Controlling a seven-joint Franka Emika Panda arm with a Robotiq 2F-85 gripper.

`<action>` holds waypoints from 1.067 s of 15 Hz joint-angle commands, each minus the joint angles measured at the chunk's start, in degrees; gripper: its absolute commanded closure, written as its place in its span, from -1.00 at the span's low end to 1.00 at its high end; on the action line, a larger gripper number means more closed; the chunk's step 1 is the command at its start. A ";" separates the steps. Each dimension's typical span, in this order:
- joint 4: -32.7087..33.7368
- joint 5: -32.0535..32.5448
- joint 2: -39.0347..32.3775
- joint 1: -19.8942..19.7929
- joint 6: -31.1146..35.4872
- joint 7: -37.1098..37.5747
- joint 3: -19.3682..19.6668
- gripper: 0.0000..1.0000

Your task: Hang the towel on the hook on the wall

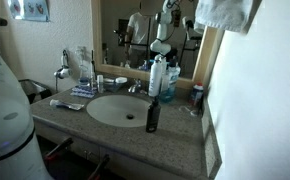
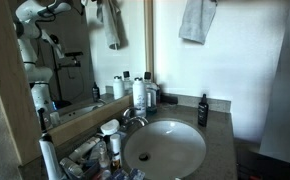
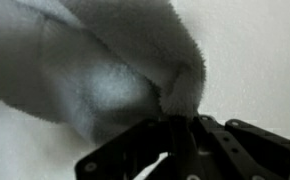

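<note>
A bathroom: oval sink (image 1: 107,112), stone counter (image 1: 183,142), wood-framed mirror (image 1: 120,35), toiletry bottles (image 1: 158,78).

Fluffy terry-cloth towel (image 3: 115,80), rough nap, matt. Smooth matt off-white wall (image 3: 255,50). Black gripper (image 3: 182,120), hard w/ slight sheen. Speckled stone-look counter (image 1: 180,145), polished. Glossy white sink (image 2: 165,150). Shiny metal faucet (image 1: 62,72). Wood mirror frame (image 1: 208,60). Dark glossy bottle (image 1: 152,116), plastic or glass unclear.

My towel (image 2: 197,20) hangs high against the white wall (image 2: 240,60), above the counter's (image 2: 220,140) far edge. A dark bottle (image 2: 202,110) stands near that edge toward the right corner. The sink (image 2: 165,150) sits mid-counter. Bottles (image 2: 140,92) crowd the back corner beside the mirror (image 2: 75,70).
</note>
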State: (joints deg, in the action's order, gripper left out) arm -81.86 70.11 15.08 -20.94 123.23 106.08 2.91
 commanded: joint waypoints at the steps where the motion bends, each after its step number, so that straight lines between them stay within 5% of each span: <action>1: 6.37 0.66 -4.52 2.87 -0.88 -0.50 3.82 0.87; 8: 8.16 -0.93 -8.99 3.60 0.53 -1.10 9.50 0.87; 16: 5.55 -1.15 -8.90 2.25 1.52 -0.59 9.76 0.88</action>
State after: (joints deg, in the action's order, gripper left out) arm -76.21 69.94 6.46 -18.15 123.47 105.98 11.70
